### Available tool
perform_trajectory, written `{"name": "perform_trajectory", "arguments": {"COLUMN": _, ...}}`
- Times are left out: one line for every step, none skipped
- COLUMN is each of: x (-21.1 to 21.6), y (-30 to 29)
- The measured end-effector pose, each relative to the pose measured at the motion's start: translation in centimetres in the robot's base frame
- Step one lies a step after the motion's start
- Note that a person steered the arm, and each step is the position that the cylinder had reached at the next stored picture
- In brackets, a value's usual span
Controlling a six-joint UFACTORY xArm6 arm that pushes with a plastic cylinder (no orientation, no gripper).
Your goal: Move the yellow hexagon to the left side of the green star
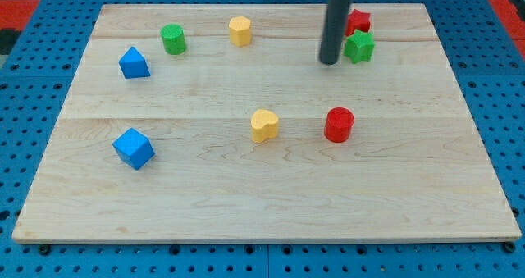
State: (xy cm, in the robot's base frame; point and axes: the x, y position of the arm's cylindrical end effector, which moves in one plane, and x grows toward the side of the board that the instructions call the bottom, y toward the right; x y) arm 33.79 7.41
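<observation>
Landmark: the green star-shaped block, near the wooden board's top edge, toward the view's right.
My tip: the dark rod's lower end rests just beside the star's left, holding nothing and touching no block as far as I can tell.
Yellow hexagon block: well apart to the star's left, slightly nearer the view's top.
Red star block: directly above the green star, touching or nearly so.
Progress: not begun, I judge; the hexagon is untouched.
Left: get behind the hexagon's far side and push it rightward, close to the star.
</observation>
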Motion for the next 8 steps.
{"name": "perform_trajectory", "arguments": {"x": -0.3, "y": -4.6}}
{"name": "perform_trajectory", "arguments": {"x": -4.0, "y": -1.3}}
{"name": "perform_trajectory", "arguments": {"x": -9.6, "y": -1.4}}
{"name": "perform_trajectory", "arguments": {"x": -12.3, "y": -7.5}}
{"name": "perform_trajectory", "arguments": {"x": -12.3, "y": -12.9}}
{"name": "perform_trajectory", "arguments": {"x": -9.4, "y": -12.9}}
{"name": "perform_trajectory", "arguments": {"x": -8.5, "y": -13.2}}
{"name": "perform_trajectory", "arguments": {"x": -7.5, "y": -11.9}}
